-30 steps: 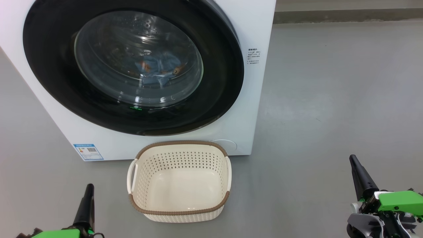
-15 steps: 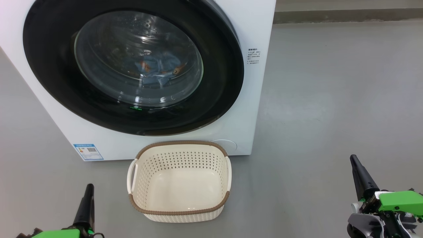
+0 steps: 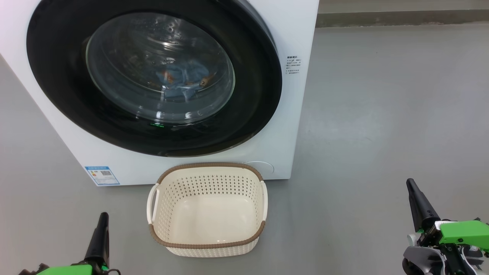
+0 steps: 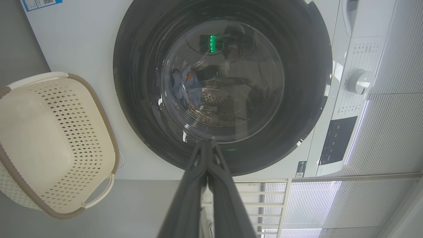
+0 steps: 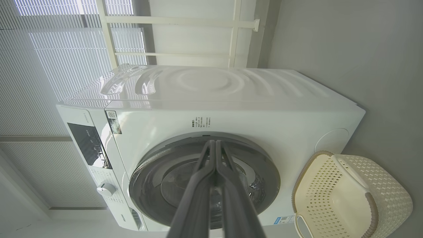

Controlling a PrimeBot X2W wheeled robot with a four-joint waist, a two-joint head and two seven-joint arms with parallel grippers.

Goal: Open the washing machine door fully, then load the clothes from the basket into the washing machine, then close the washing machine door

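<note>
The white washing machine (image 3: 294,103) fills the upper left of the head view. Its round black-rimmed door (image 3: 57,76) lies flat against the front, closed. Through the glass, light blue clothes (image 3: 183,82) with orange prints lie inside the drum, also visible as clothes (image 4: 185,87) in the left wrist view. The cream basket (image 3: 208,244) with a brown rim stands on the floor before the machine, with nothing in it. My left gripper (image 3: 102,217) is shut at the lower left, apart from the basket. At the lower right, my right gripper (image 3: 410,182) is shut on nothing.
Grey floor (image 3: 382,114) spreads to the right of the machine. A blue label sticker (image 3: 102,175) sits low on the machine's front. The control panel with a dial (image 4: 360,81) is on the machine's upper part. White blinds (image 5: 49,49) and a pale frame stand behind it.
The right gripper has drifted very slightly down and to the right in the head view. Nothing else has moved.
</note>
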